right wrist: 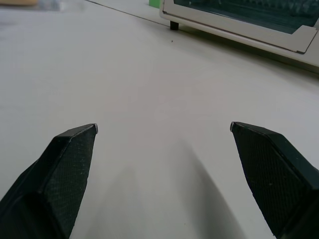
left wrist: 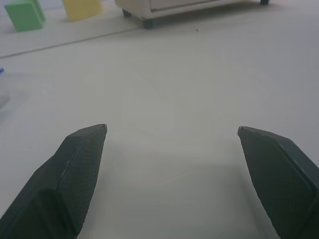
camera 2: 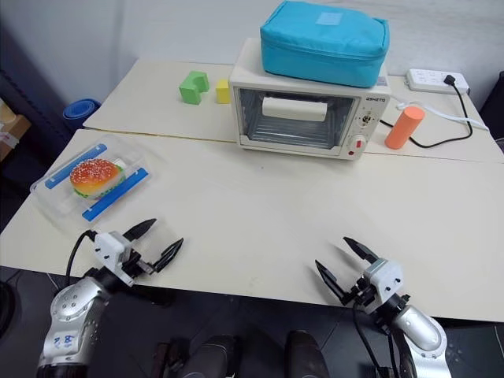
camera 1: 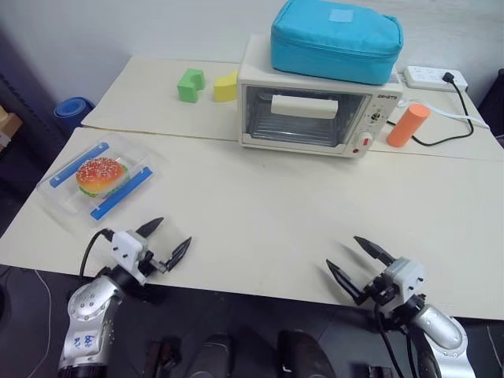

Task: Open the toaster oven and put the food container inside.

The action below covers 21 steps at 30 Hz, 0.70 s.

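Note:
The cream-white toaster oven (camera 1: pixel 315 114) stands at the back of the table with its glass door shut and its white bar handle (camera 1: pixel 304 106) across the front. The clear food container (camera 1: pixel 98 179), with two blue clips and a toy burger inside, lies on the table at the left. My left gripper (camera 1: pixel 168 238) hovers open over the near edge, just this side of the container. My right gripper (camera 1: pixel 357 256) is open over the near edge at the right, far from both. Both hold nothing.
A turquoise zip bag (camera 1: pixel 336 38) lies on top of the oven. Green (camera 1: pixel 190 84) and yellow (camera 1: pixel 226 86) blocks sit left of the oven. An orange cylinder (camera 1: pixel 407 125) and a white power strip (camera 1: pixel 434 78) with a black cable are at its right.

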Each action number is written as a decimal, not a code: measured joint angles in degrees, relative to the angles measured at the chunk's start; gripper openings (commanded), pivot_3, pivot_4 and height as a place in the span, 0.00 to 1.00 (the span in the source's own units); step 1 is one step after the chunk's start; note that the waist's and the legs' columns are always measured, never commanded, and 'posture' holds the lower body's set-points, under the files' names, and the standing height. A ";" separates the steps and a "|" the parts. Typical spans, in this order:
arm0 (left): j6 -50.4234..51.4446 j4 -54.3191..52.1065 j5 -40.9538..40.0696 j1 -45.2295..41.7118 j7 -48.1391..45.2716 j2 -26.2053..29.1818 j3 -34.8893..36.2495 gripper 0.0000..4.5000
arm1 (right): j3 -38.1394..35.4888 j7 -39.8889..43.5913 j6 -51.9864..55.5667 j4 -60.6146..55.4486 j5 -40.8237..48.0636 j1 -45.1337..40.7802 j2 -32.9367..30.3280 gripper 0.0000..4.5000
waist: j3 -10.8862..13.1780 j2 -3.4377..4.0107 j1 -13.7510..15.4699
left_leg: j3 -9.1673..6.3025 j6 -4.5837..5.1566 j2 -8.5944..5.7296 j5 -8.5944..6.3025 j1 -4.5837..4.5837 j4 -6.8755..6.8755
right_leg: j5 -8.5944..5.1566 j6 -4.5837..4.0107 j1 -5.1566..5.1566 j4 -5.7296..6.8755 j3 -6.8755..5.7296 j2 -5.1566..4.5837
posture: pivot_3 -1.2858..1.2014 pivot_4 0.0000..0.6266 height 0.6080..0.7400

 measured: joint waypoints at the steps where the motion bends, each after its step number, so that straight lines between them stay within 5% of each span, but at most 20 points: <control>1: 0.88 -0.27 -0.12 -0.77 0.03 0.15 -0.06 1.00 | 0.07 0.00 -0.46 0.18 0.01 -0.50 0.23 0.99 | 0.00 0.00 -0.05 | 0.00 -0.04 0.01 0.00 0.00 0.03 | 0.00 0.00 0.00 0.01 0.00 0.03 | 0.52 0.24 1.00; 7: 12.70 -6.24 -9.44 -2.28 -4.44 5.41 1.35 1.00 | 0.11 1.07 2.90 1.67 3.78 -7.92 -0.65 0.99 | 0.01 0.01 -1.50 | 0.06 -0.37 0.25 0.05 0.04 0.06 | 0.01 -0.06 -0.02 0.05 0.10 0.19 | 0.52 0.24 1.00; 13: 22.68 -12.35 -20.70 -10.50 -10.82 13.13 4.45 1.00 | -0.49 2.57 17.97 3.72 9.37 -28.27 -7.77 0.99 | 0.10 0.25 -1.40 | 0.05 -0.45 0.40 0.01 -0.04 0.33 | 0.08 -0.22 -0.02 0.07 0.04 0.34 | 0.52 0.24 1.00; 21: 30.38 -14.38 -26.01 -16.82 -10.71 12.90 4.17 1.00 | 1.35 1.99 23.45 19.50 5.87 -48.89 -6.79 0.99 | 0.13 0.30 -1.60 | 0.07 -0.39 0.43 -0.20 -0.30 0.63 | 0.08 -0.23 -0.16 0.13 0.03 0.40 | 0.52 0.24 1.00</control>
